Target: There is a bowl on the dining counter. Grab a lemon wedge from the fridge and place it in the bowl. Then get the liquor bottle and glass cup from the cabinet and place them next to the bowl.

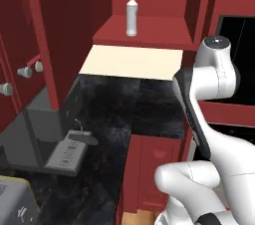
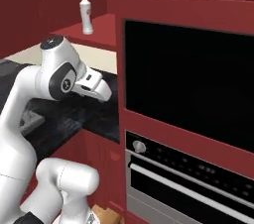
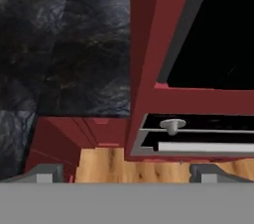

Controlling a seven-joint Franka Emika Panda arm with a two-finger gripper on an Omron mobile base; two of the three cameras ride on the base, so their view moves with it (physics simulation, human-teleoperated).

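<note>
On the open cabinet shelf (image 1: pixel 144 32), the liquor bottle (image 1: pixel 131 12) is standing upright, untouched; gripper (image 3: pixel 126 171) is hanging wide and empty, facing desk (image 1: pixel 129 107) and oven (image 2: pixel 186 89); arm is needing a level approach, closing around the bottle's body

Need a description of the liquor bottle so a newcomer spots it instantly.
Find the black wall oven, then look to the open red cabinet beside it, above the black counter. The liquor bottle stands upright on its shelf. It is slim and whitish with a narrow neck and red top, the one pale thing against the red.
</note>
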